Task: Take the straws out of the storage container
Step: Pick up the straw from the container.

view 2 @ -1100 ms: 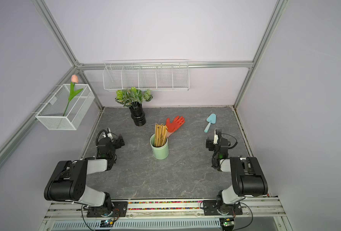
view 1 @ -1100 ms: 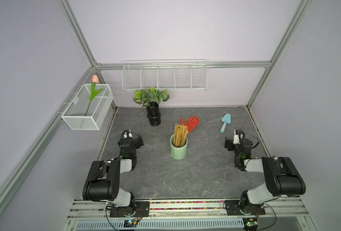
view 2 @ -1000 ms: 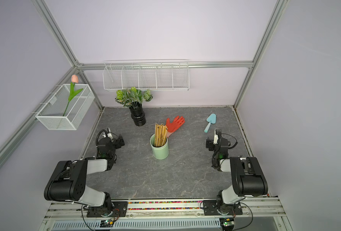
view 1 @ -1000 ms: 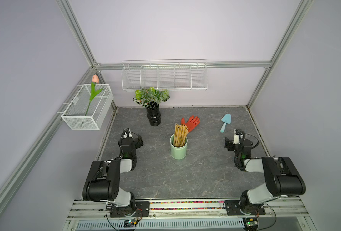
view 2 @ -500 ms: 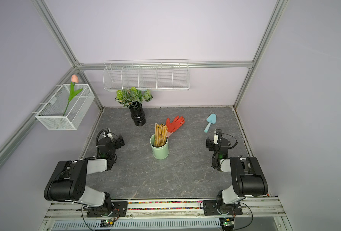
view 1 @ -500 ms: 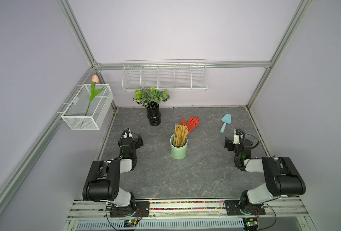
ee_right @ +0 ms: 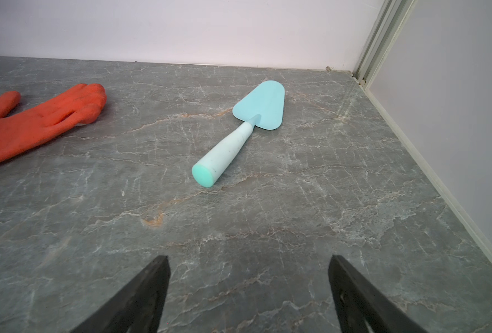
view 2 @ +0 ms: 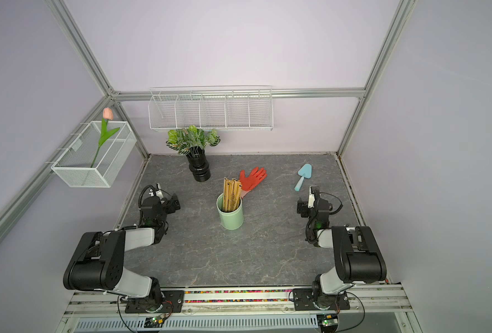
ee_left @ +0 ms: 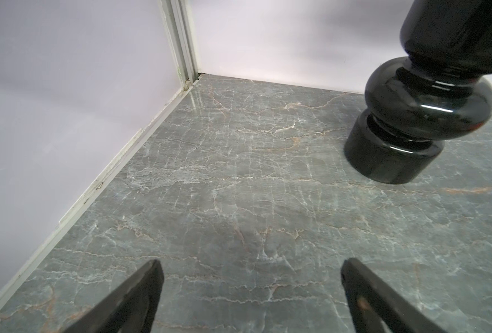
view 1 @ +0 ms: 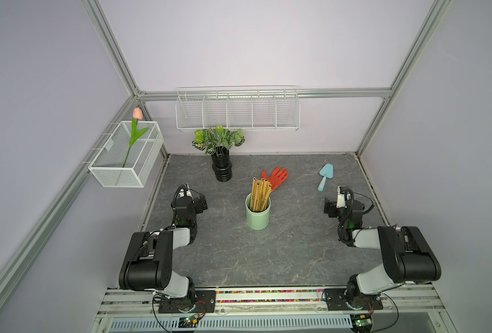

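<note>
Tan paper-wrapped straws (view 1: 259,191) stood upright in the pale mint-green cylindrical cup (view 1: 257,220) at the middle of the grey marbled worktop (view 1: 268,253), its wall keeping them bundled. The left claw (ee_left: 249,265) and right claw (ee_right: 249,261) sat low at either side, well apart from it, both spread wide and empty, probably parked ahead of a reach.

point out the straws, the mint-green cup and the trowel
straws (view 1: 258,191), in a top view, on the bundle above the rim
mint-green cup (view 1: 257,220), in a top view, on its outer wall
light blue trowel (ee_right: 263,105), right wrist view, on the blade
</note>
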### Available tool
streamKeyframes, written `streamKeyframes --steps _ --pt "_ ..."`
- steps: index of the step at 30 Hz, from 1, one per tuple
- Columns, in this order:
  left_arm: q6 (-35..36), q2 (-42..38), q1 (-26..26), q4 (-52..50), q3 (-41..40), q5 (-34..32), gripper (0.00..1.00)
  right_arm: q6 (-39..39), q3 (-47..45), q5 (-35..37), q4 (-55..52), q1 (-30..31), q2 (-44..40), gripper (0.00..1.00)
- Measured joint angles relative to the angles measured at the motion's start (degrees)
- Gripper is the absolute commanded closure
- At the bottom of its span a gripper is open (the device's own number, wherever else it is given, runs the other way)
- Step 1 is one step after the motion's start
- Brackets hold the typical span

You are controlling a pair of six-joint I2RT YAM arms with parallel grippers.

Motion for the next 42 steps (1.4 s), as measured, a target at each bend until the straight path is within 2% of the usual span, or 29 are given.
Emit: streamKeyframes --steps 3,8,14,18,21,24,27,31,37,40,42 --pt "0.13 -3.32 0.0 -6.01 3.69 0.35 0.0 -0.02 3.34 -0.35 -6.86 0.0 -1.11 0.11" --pt "-1.51 -8.98 0.0 -18.12 11.34 -0.02 0.01 1.4 17.09 -1.62 -24.63 -0.09 -3.54 0.11" --pt "-10.12 -11.1 0.09 -38.51 26.56 -1.07 0.01 8.66 24.02 -6.19 -38.32 -0.09 -7.8 0.11" --pt "-18.58 -14.25 0.17 -51.67 34.49 -2.29 0.01 18.78 30.91 -0.76 -53.18 -0.37 -10.05 0.11" --pt "-22.47 -19.78 0.61 -54.97 34.36 -0.39 0.01 21.66 32.7 1.2 -60.48 -0.09 -14.86 0.11" --pt "-23.1 -24.33 0.83 -55.47 33.59 6.03 0.01 22.36 33.03 4.17 -67.47 2.89 -21.62 0.11" --pt "-23.3 -25.29 -0.22 -56.48 33.99 10.45 0.01 22.29 36.22 5.42 -74.82 6.4 -25.88 0.11" --pt "-22.58 -23.26 -3.91 -60.0 35.95 13.09 0.01 21.79 41.64 6.05 -82.01 12.11 -26.43 0.11" --pt "-20.39 -19.74 -9.07 -61.66 38.45 17.53 0.0 21.42 42.25 4.35 -86.05 24.39 -26.58 0.11" --pt "-19.34 -18.88 -9.66 -61.46 38.45 19.47 0.0 21.09 43.04 3.65 -86.58 29.75 -25.73 0.01" --pt "-18.75 -18.43 -9.9 -61.48 38.45 20.44 0.0 21.22 44.35 3.45 -86.66 32.96 -24.11 0.11"
